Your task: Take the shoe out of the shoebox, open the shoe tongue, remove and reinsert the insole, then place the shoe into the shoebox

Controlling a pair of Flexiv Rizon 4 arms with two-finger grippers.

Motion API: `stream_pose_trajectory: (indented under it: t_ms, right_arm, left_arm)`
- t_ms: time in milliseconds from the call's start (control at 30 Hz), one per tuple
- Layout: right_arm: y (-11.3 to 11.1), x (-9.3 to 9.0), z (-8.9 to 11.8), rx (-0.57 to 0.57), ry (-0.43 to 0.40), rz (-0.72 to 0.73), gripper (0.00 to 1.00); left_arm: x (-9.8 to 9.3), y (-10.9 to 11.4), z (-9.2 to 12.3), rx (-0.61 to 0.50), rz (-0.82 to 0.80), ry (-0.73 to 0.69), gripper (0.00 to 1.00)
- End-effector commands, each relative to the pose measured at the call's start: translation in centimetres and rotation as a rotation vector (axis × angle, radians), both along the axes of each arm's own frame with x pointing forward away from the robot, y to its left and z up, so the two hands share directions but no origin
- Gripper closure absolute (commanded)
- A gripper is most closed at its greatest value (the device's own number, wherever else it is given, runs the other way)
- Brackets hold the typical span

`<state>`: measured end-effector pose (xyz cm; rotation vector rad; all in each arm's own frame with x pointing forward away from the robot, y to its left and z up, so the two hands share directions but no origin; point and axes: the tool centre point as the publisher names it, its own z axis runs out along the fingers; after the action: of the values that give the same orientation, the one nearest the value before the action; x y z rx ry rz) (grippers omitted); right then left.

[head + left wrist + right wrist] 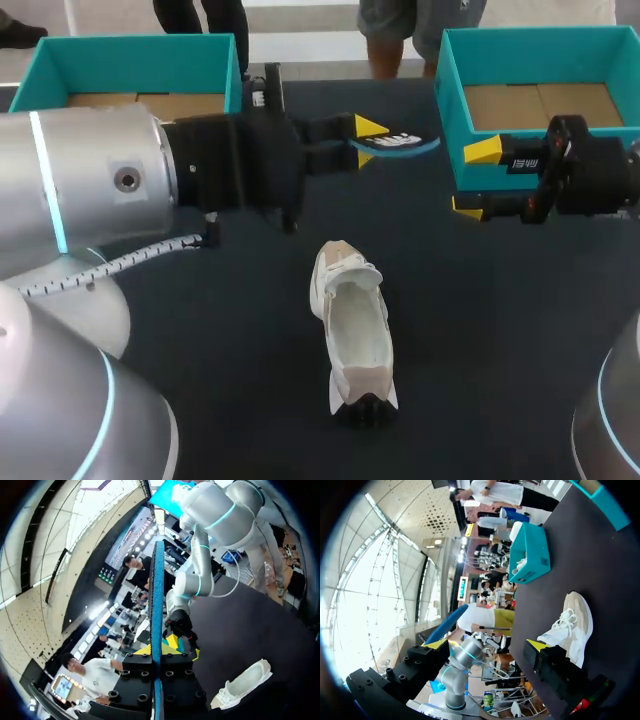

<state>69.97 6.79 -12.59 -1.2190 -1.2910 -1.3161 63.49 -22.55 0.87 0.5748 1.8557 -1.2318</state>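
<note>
Where the tabletop is dark, a white shoe lies.

We cannot see the held end of the insole: it is lost between the clamped fingers of the left gripper, and only the blue-edged part to its right sticks out. From the left wrist we see the insole purely edge-on, so neither face shows. Our left arm covers the near wall of the left shoebox and a stretch of the table on the left. The right shoebox runs off the right edge, and the wide-spread right gripper hides part of its near wall. In both wrist views a gripper covers one end of the shoe. In the right wrist view something pale lies in the left shoebox, too small for us to tell.
</note>
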Motion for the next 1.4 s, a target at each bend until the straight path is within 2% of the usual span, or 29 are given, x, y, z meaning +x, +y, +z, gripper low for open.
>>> stream_pose_trajectory:
  t_ms: [33, 267, 333, 400, 433, 567, 833, 1200, 1400]
  right_arm:
    - [0.2, 0.0, 0.0, -0.001, 0.000, -0.002, 0.00]
    - [0.2, 0.0, 0.0, -0.001, 0.000, -0.002, 0.00]
    - [0.2, 0.0, 0.0, -0.001, 0.000, -0.002, 0.00]
    - [0.2, 0.0, 0.0, -0.001, 0.000, -0.002, 0.00]
    - [0.2, 0.0, 0.0, -0.001, 0.000, -0.002, 0.00]
    - [-0.1, 0.7, 0.0, 0.022, 0.037, -0.029, 0.00]
    - [0.1, 1.1, 0.4, 0.023, 0.040, -0.032, 0.00]
    - [-0.2, 2.0, -0.2, -0.004, 0.066, -0.077, 0.00]
    - [-0.4, 2.4, -0.6, -0.012, 0.079, -0.098, 0.00]
  left_arm:
    - [-0.4, 0.5, -0.9, 0.038, -0.035, -0.278, 1.00]
    - [-0.4, 0.5, -0.9, 0.038, -0.035, -0.278, 1.00]
    - [-0.3, 0.4, -1.7, 0.026, -0.075, -0.319, 1.00]
    - [0.1, 0.6, -2.9, 0.147, -0.107, -0.364, 1.00]
    - [0.2, 0.7, -3.2, 0.124, -0.124, -0.369, 1.00]
    - [1.4, 1.3, -3.8, 0.156, -0.135, -0.389, 1.00]
    - [3.5, 1.9, -4.9, 0.154, -0.185, -0.386, 1.00]
    - [5.6, 2.9, -6.3, 0.056, -0.291, -0.402, 1.00]
    - [6.2, 2.1, -6.7, 0.037, -0.399, -0.335, 1.00]
